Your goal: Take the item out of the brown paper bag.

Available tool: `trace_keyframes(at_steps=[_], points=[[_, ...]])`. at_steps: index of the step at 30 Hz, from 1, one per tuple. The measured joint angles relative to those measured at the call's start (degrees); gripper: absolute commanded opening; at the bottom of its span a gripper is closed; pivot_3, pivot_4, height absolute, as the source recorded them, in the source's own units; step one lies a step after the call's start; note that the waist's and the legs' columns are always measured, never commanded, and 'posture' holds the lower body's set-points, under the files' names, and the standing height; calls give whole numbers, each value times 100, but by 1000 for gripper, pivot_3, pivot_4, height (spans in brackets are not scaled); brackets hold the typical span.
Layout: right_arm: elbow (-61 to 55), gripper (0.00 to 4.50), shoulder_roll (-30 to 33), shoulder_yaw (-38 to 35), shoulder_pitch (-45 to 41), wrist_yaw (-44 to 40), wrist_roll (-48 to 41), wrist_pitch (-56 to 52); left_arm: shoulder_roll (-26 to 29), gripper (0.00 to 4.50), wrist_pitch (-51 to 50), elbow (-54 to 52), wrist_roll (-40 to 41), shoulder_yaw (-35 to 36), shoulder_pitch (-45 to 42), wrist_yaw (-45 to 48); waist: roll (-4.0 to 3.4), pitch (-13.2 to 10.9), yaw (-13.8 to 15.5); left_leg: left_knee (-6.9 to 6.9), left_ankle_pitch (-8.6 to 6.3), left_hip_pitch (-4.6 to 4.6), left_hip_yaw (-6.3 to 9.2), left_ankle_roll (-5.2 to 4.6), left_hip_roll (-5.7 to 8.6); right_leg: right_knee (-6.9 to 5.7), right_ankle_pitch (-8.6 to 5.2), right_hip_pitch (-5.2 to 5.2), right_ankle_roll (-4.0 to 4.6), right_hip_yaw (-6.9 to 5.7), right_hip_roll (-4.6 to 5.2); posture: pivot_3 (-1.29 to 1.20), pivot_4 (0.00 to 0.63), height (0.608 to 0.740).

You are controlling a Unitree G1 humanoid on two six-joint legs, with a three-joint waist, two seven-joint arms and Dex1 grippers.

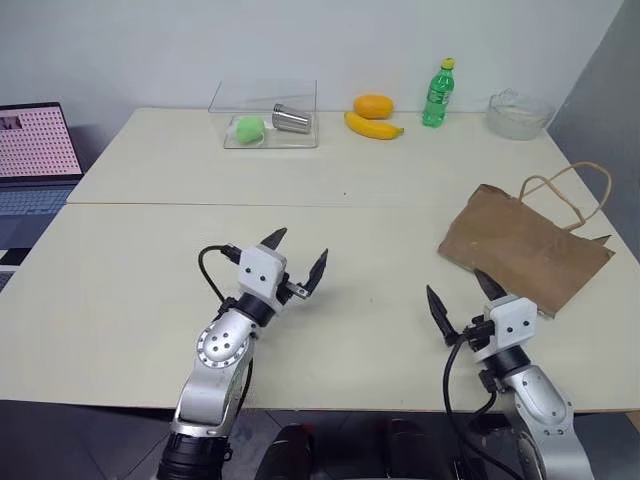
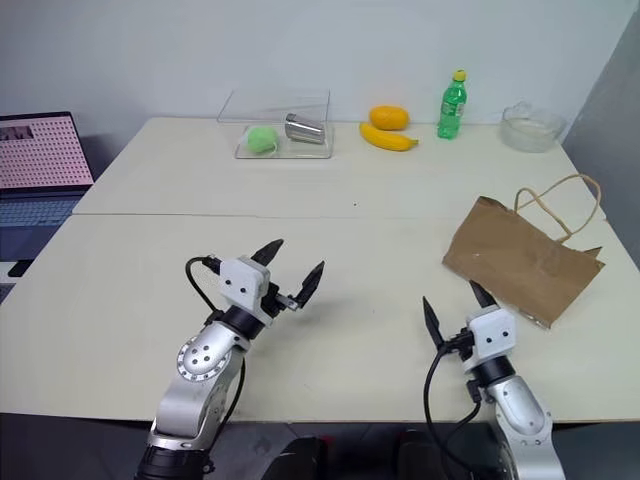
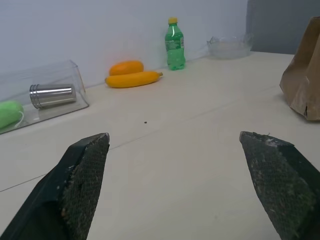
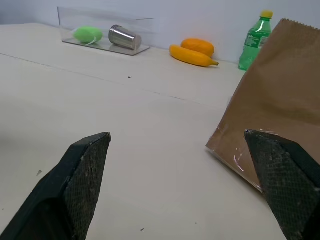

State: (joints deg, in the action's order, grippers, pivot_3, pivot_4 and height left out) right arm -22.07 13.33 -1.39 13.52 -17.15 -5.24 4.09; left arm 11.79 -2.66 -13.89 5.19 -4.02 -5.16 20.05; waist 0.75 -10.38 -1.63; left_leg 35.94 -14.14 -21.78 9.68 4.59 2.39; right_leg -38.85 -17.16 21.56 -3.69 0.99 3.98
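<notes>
Left eye view has both my arms raised over the pale table [image 1: 150, 300], and neither of them holds anything. My left gripper [image 1: 298, 256] hovers above the near middle of the table with its two black fingers spread wide, nothing between them. My right gripper [image 1: 463, 297] hangs over the near right part of the table, its fingers spread just as wide and bare as well. The brown paper bag [image 1: 520, 250] lies flat on its side on the right of the table, creased, with its twisted loop handles [image 1: 570, 190] pointing toward the far right edge; my right gripper sits near its closest corner but apart from it. In my right wrist view the bag [image 4: 280, 95] fills the space just beyond one finger [image 4: 285, 175], still clear of it. I cannot see the ketchup bottle anywhere; whether it sits inside the bag I cannot tell. Along the far edge stand a clear plastic box [image 1: 265, 115] with a green ball [image 1: 248, 127] and a steel cup [image 1: 292, 119] inside, then an orange [image 1: 372, 105] just behind a banana [image 1: 372, 126], a green soda bottle [image 1: 437, 94] and a glass bowl [image 1: 518, 112]. A laptop [image 1: 35, 150] sits off the table's left side.
</notes>
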Motion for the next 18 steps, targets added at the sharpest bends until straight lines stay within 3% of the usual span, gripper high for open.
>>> trace_keyframes(at_steps=[18], points=[[0,4500,80,-1,-26,-40,-53,-77,14,4389,-270,-184,90,-21,-46,68,0,0,0,0,0,0,0,0,0,0,0,0,0,-1,0,0,150,740]])
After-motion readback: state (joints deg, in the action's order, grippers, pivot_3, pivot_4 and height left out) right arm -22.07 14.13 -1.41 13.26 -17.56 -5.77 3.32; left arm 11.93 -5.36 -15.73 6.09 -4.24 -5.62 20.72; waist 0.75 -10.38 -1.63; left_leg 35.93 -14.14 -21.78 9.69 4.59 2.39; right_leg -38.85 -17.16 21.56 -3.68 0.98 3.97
